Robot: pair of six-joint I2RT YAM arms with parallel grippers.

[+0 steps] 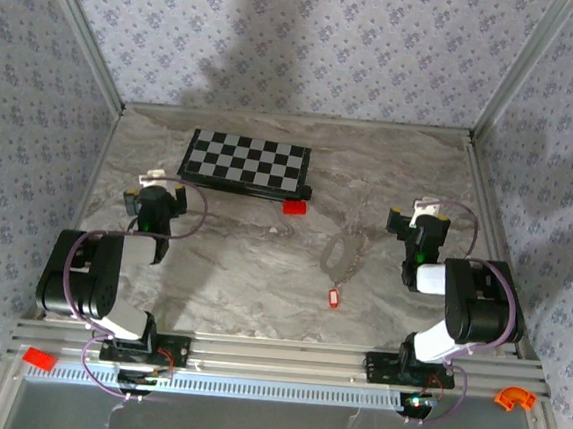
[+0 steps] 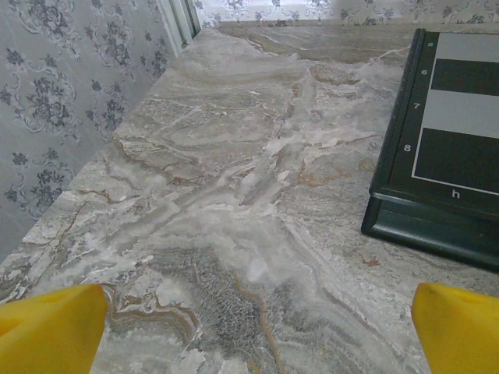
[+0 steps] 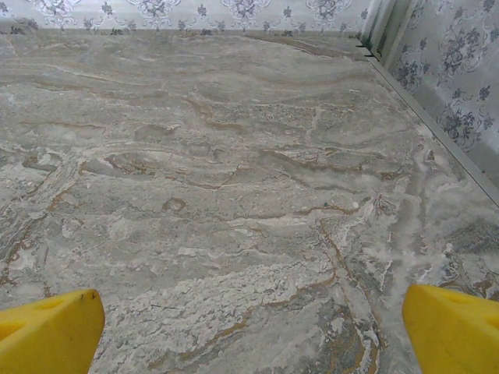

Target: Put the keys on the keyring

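Note:
The keys (image 1: 334,297), a tiny red tag with a pale centre, lie on the marble table a little right of centre. The keyring (image 1: 340,251), a thin silvery chain loop, stretches from just above the tag toward the back. My left gripper (image 1: 159,180) hovers at the left, open, its yellow fingertips (image 2: 51,327) wide apart over bare marble. My right gripper (image 1: 421,208) hovers at the right, also open, with yellow fingertips (image 3: 452,327) spread and nothing between them. Both grippers are well apart from the tag and chain.
A dark checkerboard (image 1: 246,163) lies at the back, its corner (image 2: 437,156) close to my left gripper. A solid red block (image 1: 294,207) sits by the board's near right corner. Patterned walls and metal rails enclose the table (image 1: 242,261).

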